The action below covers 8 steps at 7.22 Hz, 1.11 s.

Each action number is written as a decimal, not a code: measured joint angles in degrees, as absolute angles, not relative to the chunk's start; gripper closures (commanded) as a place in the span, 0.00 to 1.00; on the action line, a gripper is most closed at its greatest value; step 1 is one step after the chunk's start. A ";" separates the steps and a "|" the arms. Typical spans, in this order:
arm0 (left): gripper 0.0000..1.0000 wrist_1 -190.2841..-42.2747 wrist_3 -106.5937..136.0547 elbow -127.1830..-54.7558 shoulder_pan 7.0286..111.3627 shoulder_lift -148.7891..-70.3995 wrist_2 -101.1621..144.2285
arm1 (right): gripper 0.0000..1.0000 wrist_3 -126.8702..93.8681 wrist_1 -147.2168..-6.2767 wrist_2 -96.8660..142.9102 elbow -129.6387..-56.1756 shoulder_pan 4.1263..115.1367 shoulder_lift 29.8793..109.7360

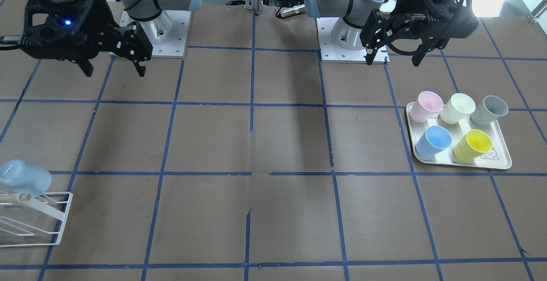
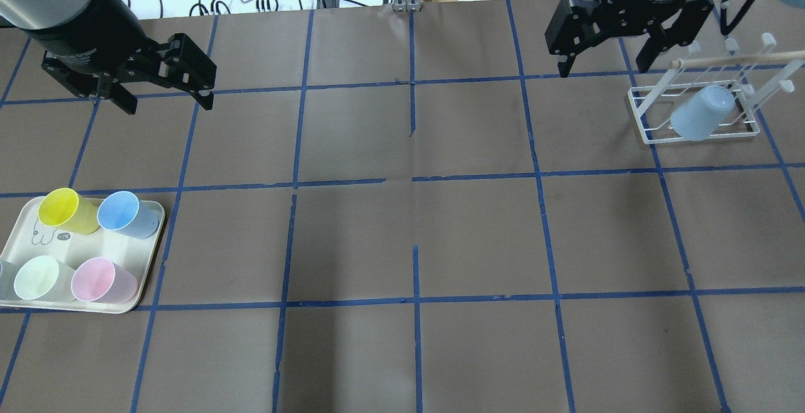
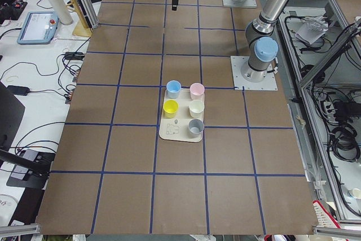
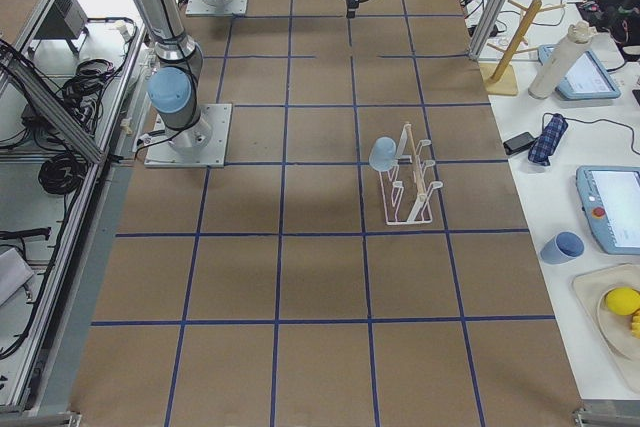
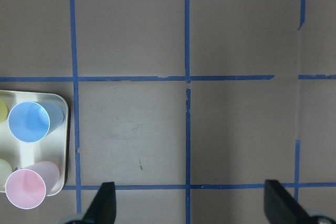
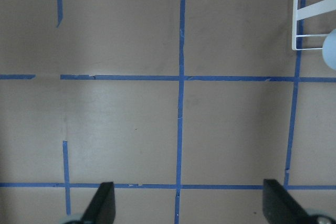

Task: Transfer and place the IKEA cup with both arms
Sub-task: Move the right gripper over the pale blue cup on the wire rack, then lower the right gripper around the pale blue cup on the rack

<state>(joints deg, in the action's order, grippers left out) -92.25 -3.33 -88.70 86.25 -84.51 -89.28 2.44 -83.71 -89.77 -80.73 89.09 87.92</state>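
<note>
The IKEA cup [image 2: 701,113] is hung mouth-first on a peg of the white wire rack [image 2: 636,114] at the table's right end, its long axis tilted with the closed base raised, while the left gripper [image 2: 168,104] and right gripper [image 2: 604,68] are held spread apart, empty, above the table.

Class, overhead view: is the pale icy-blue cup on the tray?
No, the IKEA cup sits tilted on the white rack, far from the tray.

Left gripper [image 2: 168,105], right gripper [image 2: 603,71] — agape, aloft.
</note>
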 measured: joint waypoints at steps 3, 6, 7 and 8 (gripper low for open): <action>0.00 -92.26 -3.32 -88.54 86.25 -84.55 -89.27 | 0.00 12.02 -86.65 -89.85 -80.94 79.37 88.20; 0.00 -92.27 -3.28 -88.65 86.22 -84.49 -89.27 | 0.00 20.62 -92.88 -89.29 -81.43 70.66 84.70; 0.00 -92.23 -3.28 -88.70 86.22 -84.44 -89.25 | 0.00 22.05 -95.01 -89.29 -81.48 69.51 82.26; 0.00 -92.22 -3.29 -88.77 86.22 -84.43 -89.27 | 0.00 23.39 -96.99 -89.29 -81.55 68.97 79.83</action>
<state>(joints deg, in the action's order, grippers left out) -92.22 -3.29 -88.77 86.22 -84.43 -89.27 23.39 -96.99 -89.29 -81.55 68.97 79.83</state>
